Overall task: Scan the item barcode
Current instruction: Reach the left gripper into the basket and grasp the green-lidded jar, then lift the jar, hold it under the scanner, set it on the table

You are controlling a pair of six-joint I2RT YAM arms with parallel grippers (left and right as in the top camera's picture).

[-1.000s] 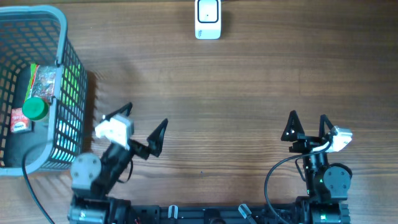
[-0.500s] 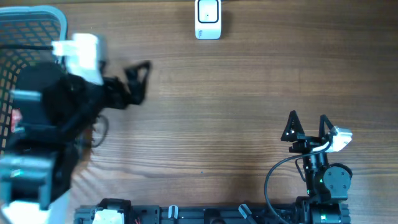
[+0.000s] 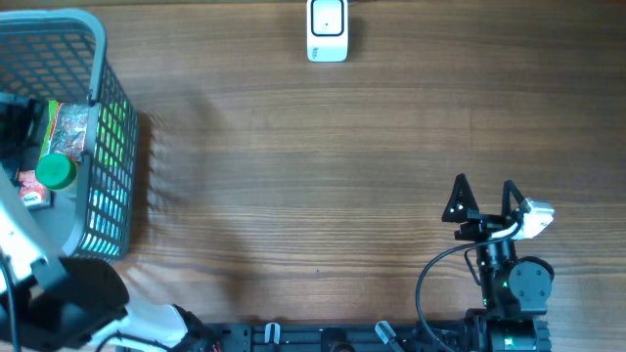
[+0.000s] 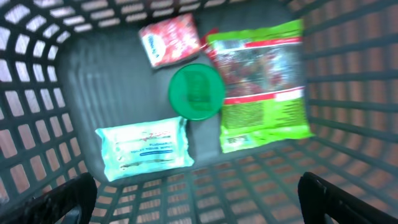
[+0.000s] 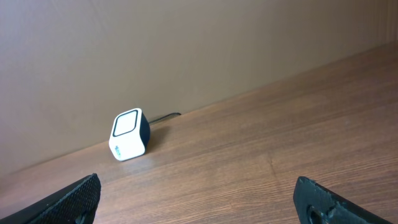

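Looking down into the grey basket (image 4: 348,93), the left wrist view shows a teal wipes pack (image 4: 144,148), a round green lid (image 4: 196,91), a green snack bag (image 4: 264,81) and a small red packet (image 4: 169,40). My left gripper (image 4: 199,205) hovers above them, open and empty, midway along the basket. The white barcode scanner (image 3: 327,29) stands at the table's far edge and also appears as the scanner (image 5: 129,134) in the right wrist view. My right gripper (image 3: 483,196) rests open and empty at the front right, far from the basket.
The basket (image 3: 98,59) fills the table's left end. The left arm's body (image 3: 59,303) crosses the front left corner. Bare wooden tabletop (image 3: 323,186) lies between basket, scanner and right arm. A plain wall (image 5: 186,50) rises behind the scanner.
The left arm has swung from beside the basket across to above it, so its gripper now looks into the basket. The right arm has not moved.
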